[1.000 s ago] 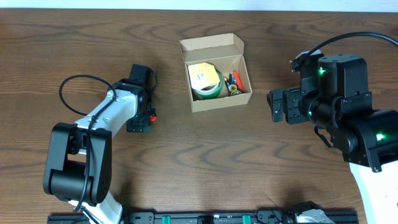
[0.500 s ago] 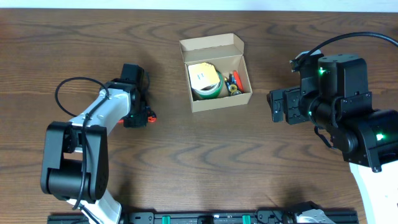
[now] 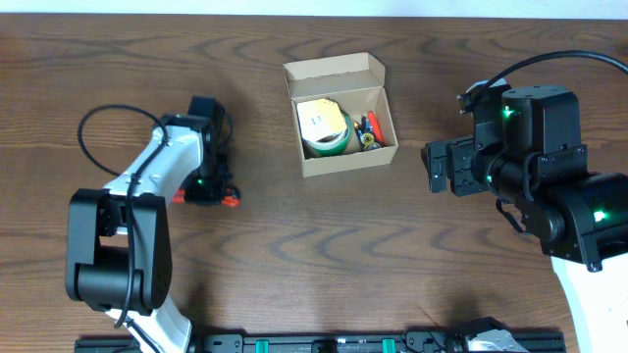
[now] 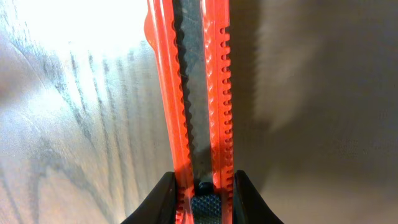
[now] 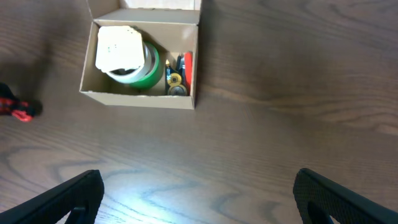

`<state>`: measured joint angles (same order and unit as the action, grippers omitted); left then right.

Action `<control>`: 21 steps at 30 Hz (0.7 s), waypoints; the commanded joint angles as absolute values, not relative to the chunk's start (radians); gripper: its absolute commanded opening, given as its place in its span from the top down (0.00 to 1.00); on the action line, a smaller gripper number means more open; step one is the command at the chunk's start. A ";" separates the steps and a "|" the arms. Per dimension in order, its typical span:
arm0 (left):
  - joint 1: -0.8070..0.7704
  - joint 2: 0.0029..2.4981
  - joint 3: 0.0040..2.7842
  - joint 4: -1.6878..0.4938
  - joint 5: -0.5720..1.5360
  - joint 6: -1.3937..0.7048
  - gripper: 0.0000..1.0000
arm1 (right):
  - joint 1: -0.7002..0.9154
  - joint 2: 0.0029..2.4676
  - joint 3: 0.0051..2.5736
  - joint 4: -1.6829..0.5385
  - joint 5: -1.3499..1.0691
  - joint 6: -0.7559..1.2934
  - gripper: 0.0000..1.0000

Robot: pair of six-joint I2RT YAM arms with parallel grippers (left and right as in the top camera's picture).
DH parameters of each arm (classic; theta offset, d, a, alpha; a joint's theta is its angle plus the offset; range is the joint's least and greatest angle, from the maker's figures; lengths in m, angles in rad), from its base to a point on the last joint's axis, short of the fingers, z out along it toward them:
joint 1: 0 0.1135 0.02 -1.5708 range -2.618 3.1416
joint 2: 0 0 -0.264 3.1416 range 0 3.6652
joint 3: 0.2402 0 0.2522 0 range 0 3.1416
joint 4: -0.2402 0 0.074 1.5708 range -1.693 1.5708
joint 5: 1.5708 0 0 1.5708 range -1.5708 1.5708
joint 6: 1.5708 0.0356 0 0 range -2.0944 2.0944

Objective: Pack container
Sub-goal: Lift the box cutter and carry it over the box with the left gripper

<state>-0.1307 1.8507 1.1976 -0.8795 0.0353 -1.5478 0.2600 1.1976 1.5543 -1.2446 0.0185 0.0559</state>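
Observation:
The container (image 3: 340,162), a tan cardboard box with its flap lid open, stands at the back middle of the table. It holds a green tape roll (image 3: 326,130) and some small items (image 3: 370,130). My left gripper (image 3: 204,192) is to its left, shut on a red utility knife (image 4: 199,93) whose ends stick out on both sides (image 3: 229,199). In the left wrist view the knife runs straight up from the gripper (image 4: 200,202). My right gripper (image 5: 199,205) is open over bare table to the right of the container (image 5: 137,99).
The dark wooden table (image 3: 324,255) surrounds the box. The left arm's black cable (image 3: 98,123) loops over the table at the left. The right arm's bulky body (image 3: 549,186) fills the right side. The knife's red end (image 5: 18,111) shows at the far left of the right wrist view.
My left gripper has shut on the red knife and shifted a little left and toward the near edge, turning the knife crosswise. The right arm has not moved.

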 commanded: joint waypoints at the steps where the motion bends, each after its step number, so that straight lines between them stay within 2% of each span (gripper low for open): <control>1: -0.128 1.829 1.305 -0.910 -0.033 -1.423 0.95 | 0.256 1.198 1.555 -1.246 0.026 0.044 0.01; 6: -0.154 1.810 1.405 -0.888 -0.016 -1.321 0.94 | 0.256 1.198 1.555 -1.246 0.026 0.044 0.01; 9: -0.184 1.810 1.451 -0.824 0.067 -1.316 0.94 | 0.256 1.198 1.555 -1.246 0.026 0.044 0.01; 17: -0.319 1.810 1.473 -0.577 0.184 -1.457 0.94 | 0.256 1.198 1.555 -1.246 0.026 0.044 0.01; 21: -0.398 1.810 1.485 -0.533 0.189 -1.490 0.94 | 0.256 1.198 1.555 -1.246 0.026 0.044 0.01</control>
<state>-0.3504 1.8286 1.4555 -0.5404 0.1608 -1.4418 0.2600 1.1976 1.5543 -1.2449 0.0185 0.0559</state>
